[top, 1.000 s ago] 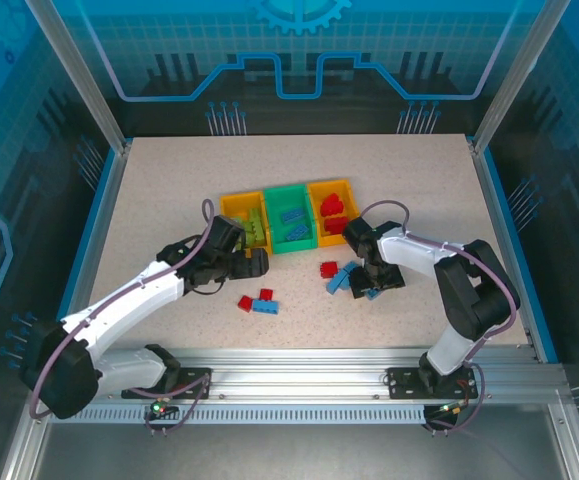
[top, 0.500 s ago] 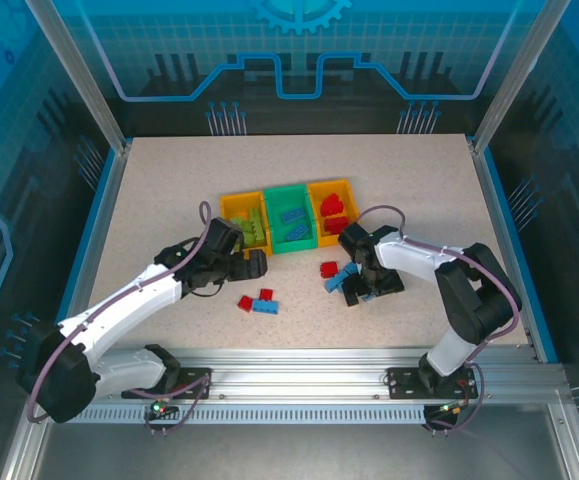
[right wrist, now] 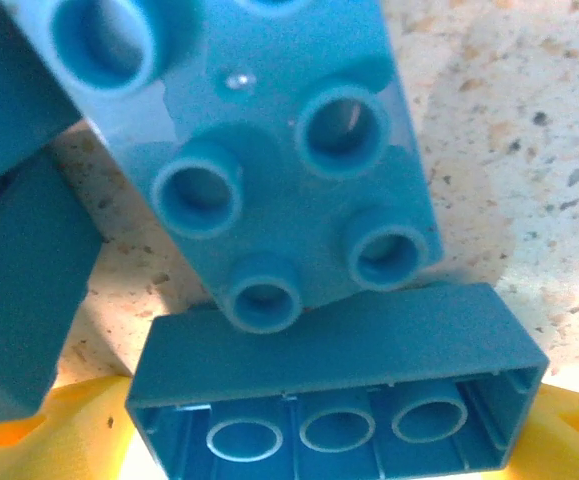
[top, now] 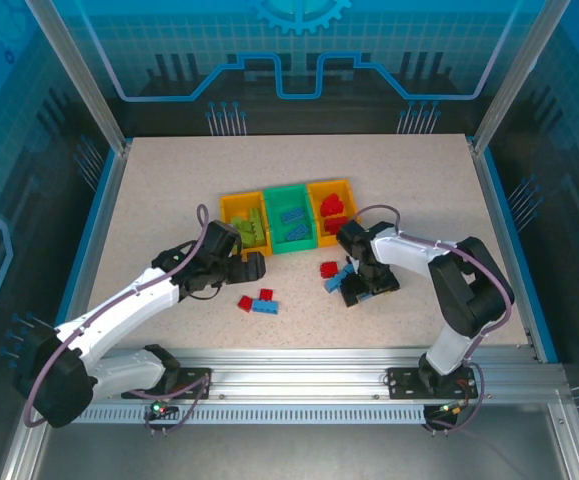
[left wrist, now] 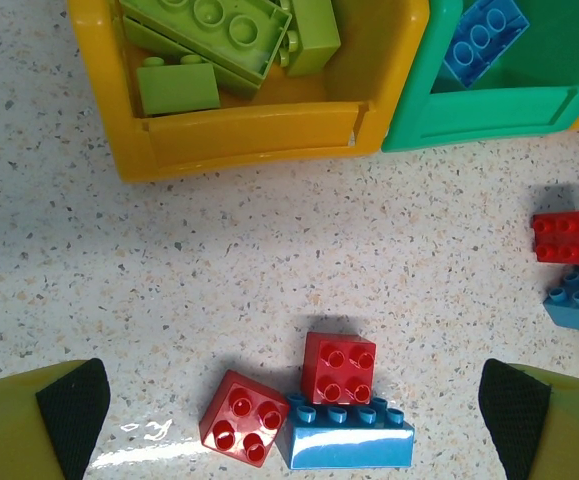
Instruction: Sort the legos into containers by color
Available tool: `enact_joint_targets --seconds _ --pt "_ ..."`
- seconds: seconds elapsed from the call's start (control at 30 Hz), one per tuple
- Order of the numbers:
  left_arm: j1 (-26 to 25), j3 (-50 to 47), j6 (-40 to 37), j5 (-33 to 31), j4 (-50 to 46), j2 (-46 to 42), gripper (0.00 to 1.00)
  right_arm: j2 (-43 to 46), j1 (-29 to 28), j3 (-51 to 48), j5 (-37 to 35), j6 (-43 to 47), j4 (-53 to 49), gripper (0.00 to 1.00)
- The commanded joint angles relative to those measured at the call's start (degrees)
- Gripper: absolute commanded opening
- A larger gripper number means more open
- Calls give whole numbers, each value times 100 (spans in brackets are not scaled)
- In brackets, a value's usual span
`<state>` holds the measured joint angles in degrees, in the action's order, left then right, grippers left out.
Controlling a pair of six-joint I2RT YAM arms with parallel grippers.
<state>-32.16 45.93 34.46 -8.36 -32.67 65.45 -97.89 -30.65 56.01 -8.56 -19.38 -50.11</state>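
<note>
Clearly we are midway through the sort: in the left wrist view the orange-yellow plastic bin on the left (left wrist: 249, 140) already holds lime green studded bricks (left wrist: 209, 30), the green plastic middle bin (left wrist: 489, 110) holds a blue brick (left wrist: 484, 35), and from overhead the orange-yellow bin on the right (top: 330, 185) carries red bricks (top: 333, 207). Other pieces lie loose on the speckled worktop (left wrist: 269, 270). Our left end effector (left wrist: 291, 405) hangs released, its black-padded fingers (left wrist: 69, 410) spread wide either side of a small group just in front of the bins: a square red brick (left wrist: 339, 365) and a second red one (left wrist: 241, 418), both touching a long blue brick (left wrist: 349, 445). Our right end effector (top: 355, 290) sits low in the other loose cluster, near the right-hand bin, and its wrist camera shows a long blue brick tipped on its side (right wrist: 339, 385), hollow underside toward the lens, lying between the yellow fingertips (right wrist: 49, 440) with another studded blue brick (right wrist: 269, 170) resting against it. We cannot tell whether those fingers are clenched on it or merely bracket it. We judge the step in hand to be picking a blue piece from that cluster for the green bin. The next move calls for a firm squeeze on the brick, a lift clear of its neighbours, and a carry over to the middle bin.
</note>
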Motion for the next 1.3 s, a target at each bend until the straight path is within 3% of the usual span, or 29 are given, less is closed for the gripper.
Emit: enact_joint_targets --seconds 0.0,0.2,0.43,0.6,0.77,0.97,1.27 --pt "-14 -50 52 -104 -29 -97 99 -248 75 -46 -196 -22 80 80" --pt "-10 -81 77 -96 -18 -94 99 -164 -8 -7 -308 -37 20 67" --pt "-18 -152 123 -87 -102 -82 99 411 -248 110 -411 -317 -366 63" --pt "-146 -247 185 -111 -241 -131 99 1094 -355 562 15 -364 -560 62" --pt "-677 -370 439 -224 -205 -123 99 1286 -408 1280 570 -282 -588 61" --pt "-1325 -394 736 -352 -100 333 99 552 -441 2518 1154 -328 -343 57" --pt "-1815 -176 1146 -629 -49 1007 99 -1619 -442 4591 1781 -786 -152 55"
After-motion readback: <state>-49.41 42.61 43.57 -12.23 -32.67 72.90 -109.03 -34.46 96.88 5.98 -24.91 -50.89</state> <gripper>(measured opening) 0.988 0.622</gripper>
